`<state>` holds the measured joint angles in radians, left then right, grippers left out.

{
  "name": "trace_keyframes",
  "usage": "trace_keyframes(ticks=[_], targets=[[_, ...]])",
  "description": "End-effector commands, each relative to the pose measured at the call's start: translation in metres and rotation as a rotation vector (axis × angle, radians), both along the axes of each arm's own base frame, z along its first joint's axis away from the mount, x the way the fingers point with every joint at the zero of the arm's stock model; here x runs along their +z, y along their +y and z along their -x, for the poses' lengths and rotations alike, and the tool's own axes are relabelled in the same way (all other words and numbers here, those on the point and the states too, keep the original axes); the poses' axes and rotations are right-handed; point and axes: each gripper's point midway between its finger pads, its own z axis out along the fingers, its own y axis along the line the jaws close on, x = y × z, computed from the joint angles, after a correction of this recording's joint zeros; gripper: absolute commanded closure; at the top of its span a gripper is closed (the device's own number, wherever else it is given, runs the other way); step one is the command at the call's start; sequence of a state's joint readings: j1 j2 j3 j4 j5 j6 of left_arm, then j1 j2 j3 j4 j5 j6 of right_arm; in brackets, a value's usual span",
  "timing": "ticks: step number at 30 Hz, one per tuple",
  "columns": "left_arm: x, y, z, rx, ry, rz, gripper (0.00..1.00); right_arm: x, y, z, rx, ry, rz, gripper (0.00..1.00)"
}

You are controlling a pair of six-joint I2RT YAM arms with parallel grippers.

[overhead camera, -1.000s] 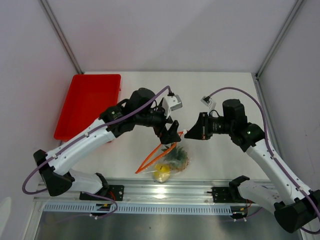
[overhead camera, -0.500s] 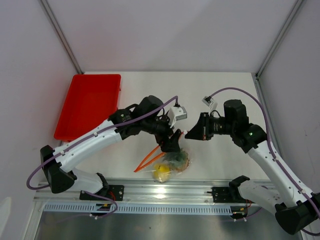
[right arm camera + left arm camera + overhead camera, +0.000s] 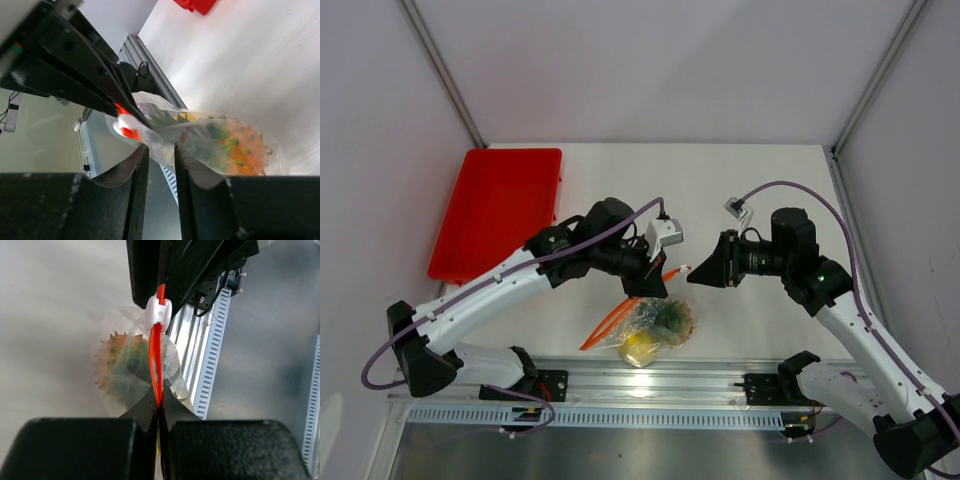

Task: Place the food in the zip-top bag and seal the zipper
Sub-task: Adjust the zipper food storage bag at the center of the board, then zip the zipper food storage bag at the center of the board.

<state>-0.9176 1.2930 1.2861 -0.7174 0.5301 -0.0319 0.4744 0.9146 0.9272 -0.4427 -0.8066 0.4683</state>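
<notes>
Left wrist view was read as the sealing step: the zipper (image 3: 156, 365) of the bag (image 3: 125, 390), at the table's (image 3: 770, 200) near edge with the food (image 3: 112, 365) inside, was pinched by the closed left gripper (image 3: 159, 412), the right gripper (image 3: 160, 149) was found slightly open and empty, and the slider (image 3: 159, 310) had to be drawn along next.

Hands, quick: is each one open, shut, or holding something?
Left hand: shut on the zipper.
Right hand: slightly open, nothing gripped.
</notes>
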Motion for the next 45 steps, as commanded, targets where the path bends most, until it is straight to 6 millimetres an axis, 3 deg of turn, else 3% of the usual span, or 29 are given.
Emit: trace_keyframes(ticks=[1,3,14,18,24,25,26,27,29,35,39,45], targets=[[0.031,-0.003,0.006,-0.020,-0.027,0.126,0.99,0.003,0.005,0.002,0.044,-0.071,-0.052,0.70],[0.033,-0.003,0.007,-0.024,-0.027,0.141,0.99,0.002,0.007,0.004,0.059,-0.075,-0.080,0.70],[0.030,-0.003,0.011,-0.043,-0.006,0.145,0.99,0.039,0.014,0.027,0.168,-0.227,-0.229,0.78],[0.032,-0.004,0.011,-0.044,-0.006,0.149,0.99,0.039,0.015,0.027,0.171,-0.230,-0.229,1.00],[0.032,-0.002,0.009,-0.032,-0.016,0.148,0.99,0.035,0.015,0.029,0.168,-0.225,-0.223,1.00],[0.034,-0.002,0.007,-0.021,-0.024,0.151,0.97,0.035,0.015,0.029,0.165,-0.227,-0.223,1.00],[0.035,-0.002,0.006,-0.011,-0.023,0.154,0.86,0.035,0.015,0.028,0.161,-0.229,-0.221,1.00],[0.038,-0.002,0.005,-0.008,-0.029,0.163,0.57,0.034,0.015,0.028,0.154,-0.227,-0.215,1.00],[0.048,-0.003,0.002,0.006,-0.055,0.196,0.45,0.032,0.015,0.027,0.151,-0.224,-0.209,1.00],[0.079,-0.009,0.000,-0.040,-0.096,0.328,0.44,0.022,0.017,0.029,0.166,-0.203,-0.194,1.00],[0.080,-0.018,-0.003,-0.076,-0.059,0.325,0.48,0.022,0.017,0.031,0.172,-0.203,-0.192,1.00],[0.080,-0.030,-0.003,-0.122,-0.012,0.358,0.45,0.021,0.017,0.032,0.174,-0.205,-0.190,1.00]])
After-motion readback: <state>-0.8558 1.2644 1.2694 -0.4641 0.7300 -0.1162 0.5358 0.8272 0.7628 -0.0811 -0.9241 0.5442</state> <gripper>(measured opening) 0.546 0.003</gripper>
